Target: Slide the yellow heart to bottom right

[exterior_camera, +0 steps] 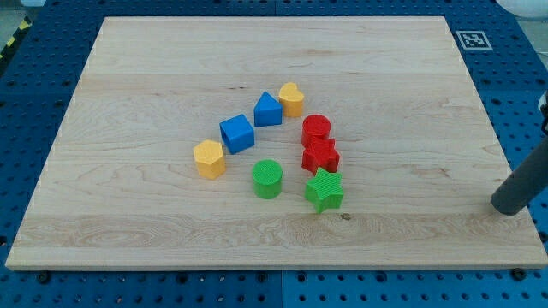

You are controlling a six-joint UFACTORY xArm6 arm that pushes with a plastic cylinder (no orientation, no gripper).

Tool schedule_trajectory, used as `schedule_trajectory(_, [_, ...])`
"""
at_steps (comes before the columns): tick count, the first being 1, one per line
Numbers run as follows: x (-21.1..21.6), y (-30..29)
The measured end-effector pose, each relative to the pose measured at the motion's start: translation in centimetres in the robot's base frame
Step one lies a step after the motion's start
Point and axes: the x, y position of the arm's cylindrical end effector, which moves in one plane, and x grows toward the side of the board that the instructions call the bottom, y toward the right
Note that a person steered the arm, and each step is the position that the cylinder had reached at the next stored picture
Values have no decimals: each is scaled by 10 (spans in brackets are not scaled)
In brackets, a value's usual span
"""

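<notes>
The yellow heart point(291, 98) sits just above the board's middle, at the top of a cluster, touching the blue triangle-like block point(267, 109) on its left. A red cylinder point(316, 129) lies just below and right of the heart. My tip point(511, 206) rests near the board's right edge, low in the view. It is far to the right of all blocks and touches none.
The cluster also holds a blue cube point(237, 133), a yellow hexagon point(209, 159), a green cylinder point(267, 179), a red star point(320, 156) and a green star point(324, 190). The wooden board point(128, 68) lies on a blue pegboard table. A marker tag point(473, 39) is at the view's top right.
</notes>
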Motion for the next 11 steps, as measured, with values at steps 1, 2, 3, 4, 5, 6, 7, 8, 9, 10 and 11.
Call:
schedule_trajectory(1, [-43,-5])
schedule_trajectory(2, [-124,-38])
schedule_trajectory(3, [-175,-64])
schedule_trajectory(4, [-175,-64])
schedule_trajectory(5, [-186,-82])
schedule_trajectory(6, [-228,-149])
schedule_trajectory(7, [-238,-228])
schedule_trajectory(8, [-233,-302])
schedule_trajectory(9, [-227,-307])
schedule_trajectory(10, [-206,-307])
schedule_trajectory(11, [-184,-291])
